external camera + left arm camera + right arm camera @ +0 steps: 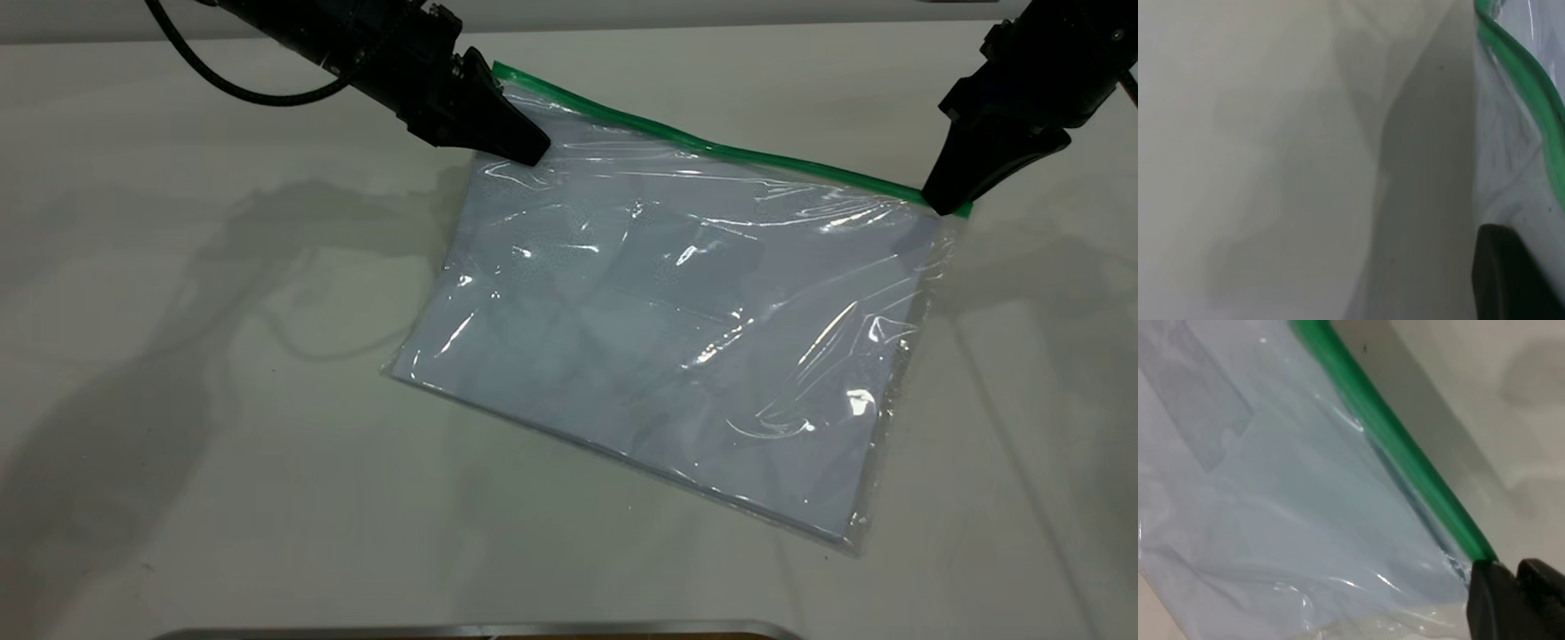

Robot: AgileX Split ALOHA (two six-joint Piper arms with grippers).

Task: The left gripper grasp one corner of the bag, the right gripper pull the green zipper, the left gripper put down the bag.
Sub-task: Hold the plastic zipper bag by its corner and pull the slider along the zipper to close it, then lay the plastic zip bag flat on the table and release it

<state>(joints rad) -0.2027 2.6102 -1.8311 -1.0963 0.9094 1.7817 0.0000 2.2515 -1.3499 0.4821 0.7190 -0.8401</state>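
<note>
The bag [658, 329], a clear pouch with white sheets inside and a small card pocket, is held slanted with its far edge lifted off the white table. The green zipper [711, 145] runs along its far edge. My left gripper [524, 147] is shut on the bag's far left corner, just below the strip. My right gripper [945, 203] is shut on the right end of the green zipper; the slider tab is hidden under it. The left wrist view shows the bag [1518, 167], the zipper [1528, 73] and one dark finger [1511, 280]. The right wrist view shows the zipper [1398, 447] ending at my right gripper [1511, 587].
A black cable [249, 93] hangs from the left arm at the far left. A metal edge [480, 629] runs along the table's near side. Bare white table [222, 444] surrounds the bag.
</note>
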